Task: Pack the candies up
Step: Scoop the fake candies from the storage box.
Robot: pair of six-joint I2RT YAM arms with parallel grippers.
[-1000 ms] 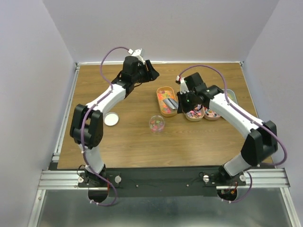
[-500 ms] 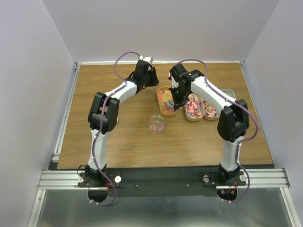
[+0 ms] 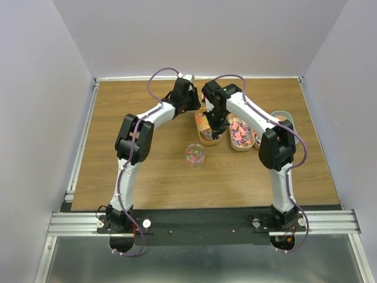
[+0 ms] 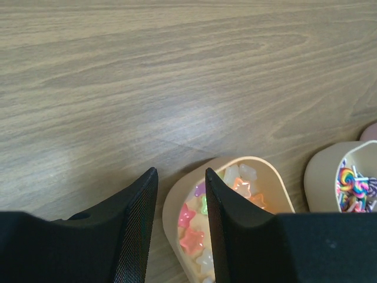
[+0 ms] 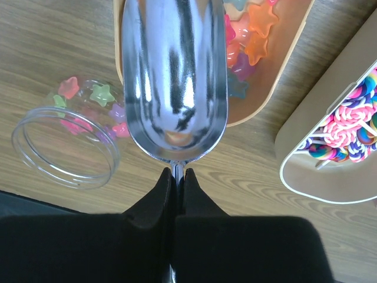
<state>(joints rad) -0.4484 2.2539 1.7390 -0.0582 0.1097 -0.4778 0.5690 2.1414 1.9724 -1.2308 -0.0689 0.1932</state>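
Gripping the shiny metal scoop [image 5: 174, 76], the right pincer [image 5: 177, 172] holds it above the tan oblong tray [image 5: 278, 66] at frame top, where star-shaped multicoloured candies [image 5: 250, 35] lie, presumably to dig; the left pincer [image 4: 181, 177] hangs slightly parted, empty.

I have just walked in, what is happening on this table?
The right end effector grips a metal scoop by its handle, held over the tan tray of star candies; the scoop looks nearly empty. A clear jar with a few candies stands near the tray. The left end effector hovers open and empty at that tray's end.
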